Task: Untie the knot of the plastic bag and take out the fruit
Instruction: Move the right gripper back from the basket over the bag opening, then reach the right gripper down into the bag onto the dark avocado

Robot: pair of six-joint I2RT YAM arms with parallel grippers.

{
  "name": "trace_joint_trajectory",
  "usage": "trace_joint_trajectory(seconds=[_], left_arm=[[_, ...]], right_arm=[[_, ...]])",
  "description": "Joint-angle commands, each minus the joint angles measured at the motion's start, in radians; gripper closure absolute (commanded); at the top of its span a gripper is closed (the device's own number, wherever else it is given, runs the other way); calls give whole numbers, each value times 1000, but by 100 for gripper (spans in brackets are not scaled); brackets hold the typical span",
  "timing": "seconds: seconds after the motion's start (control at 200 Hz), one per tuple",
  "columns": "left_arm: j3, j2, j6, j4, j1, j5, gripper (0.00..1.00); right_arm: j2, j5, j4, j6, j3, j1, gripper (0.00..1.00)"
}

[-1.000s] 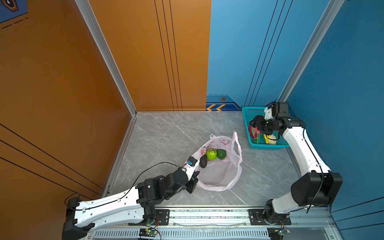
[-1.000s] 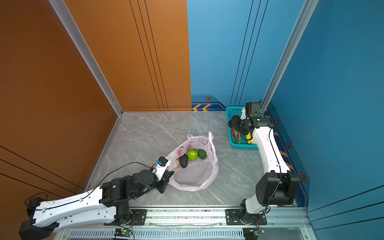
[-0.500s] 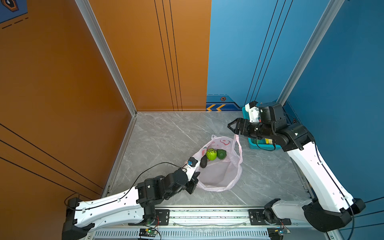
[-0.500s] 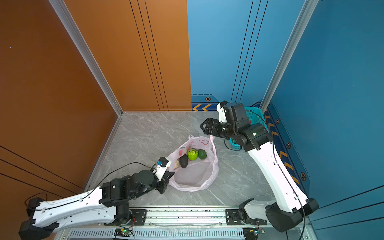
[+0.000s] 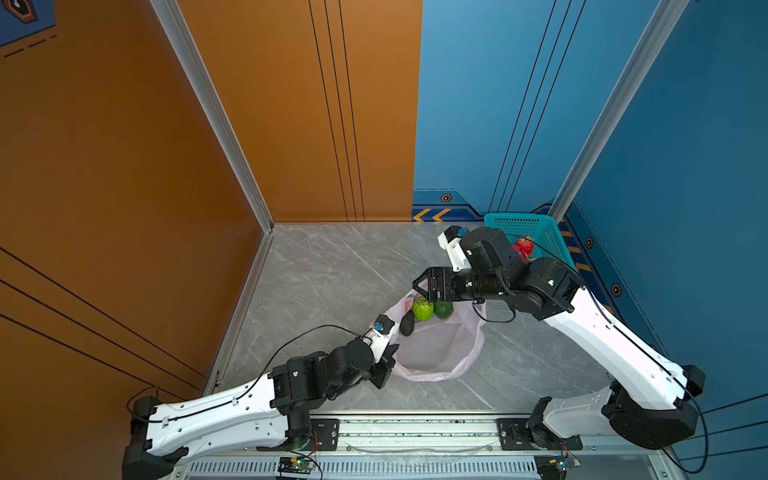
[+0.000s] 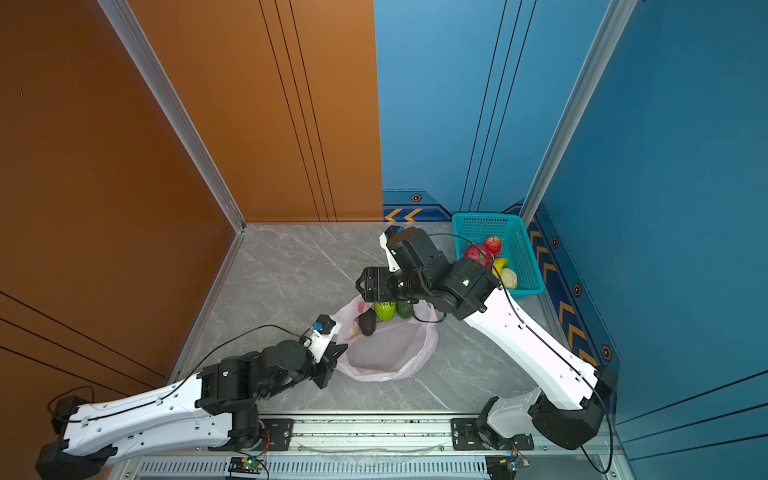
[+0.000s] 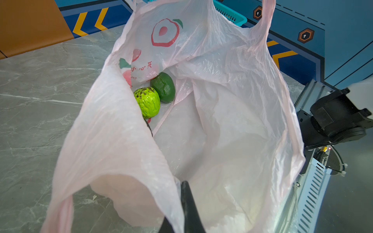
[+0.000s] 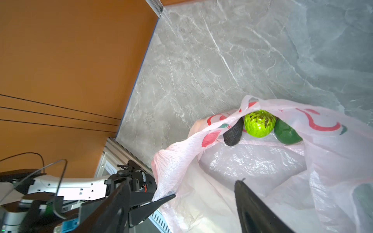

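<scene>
Left jaws pinched tight on plastic bag [image 5: 440, 353] rim; right jaws wide apart, empty, above its fruit [image 5: 423, 309].

Right gripper [image 5: 419, 291] covers the far rim of the plastic bag [image 5: 440, 353] in both top views; its fingertips can't be made out there. Right arm hides most of the teal basket [image 5: 540, 232] in a top view, only part of a red fruit [image 5: 524, 245] shows. Dark avocado [image 7: 149, 129] mostly hidden behind a bag fold in the left wrist view. Cream fruit [image 6: 353, 329] seen only dimly through the plastic. Bag handles cut off by the left wrist frame edge. Left gripper [image 7: 182, 205] fingers run out of frame. Bag print text too small to read.
</scene>
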Motion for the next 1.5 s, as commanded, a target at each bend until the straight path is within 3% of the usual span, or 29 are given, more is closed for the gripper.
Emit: trace_joint_trajectory(seconds=[0.0, 0.566, 1.096, 1.497], left_arm=[[16, -1, 14, -18, 6, 9, 100], [25, 8, -14, -34, 8, -23, 100], [54, 43, -13, -27, 25, -26, 100], [55, 42, -9, 10, 28, -33, 100]], right_arm=[[20, 57, 52, 26, -75, 30, 18], [96, 100, 297, 35, -480, 93, 20], [183, 189, 708, 267, -705, 95, 24], [241, 222, 752, 490, -766, 150, 27]])
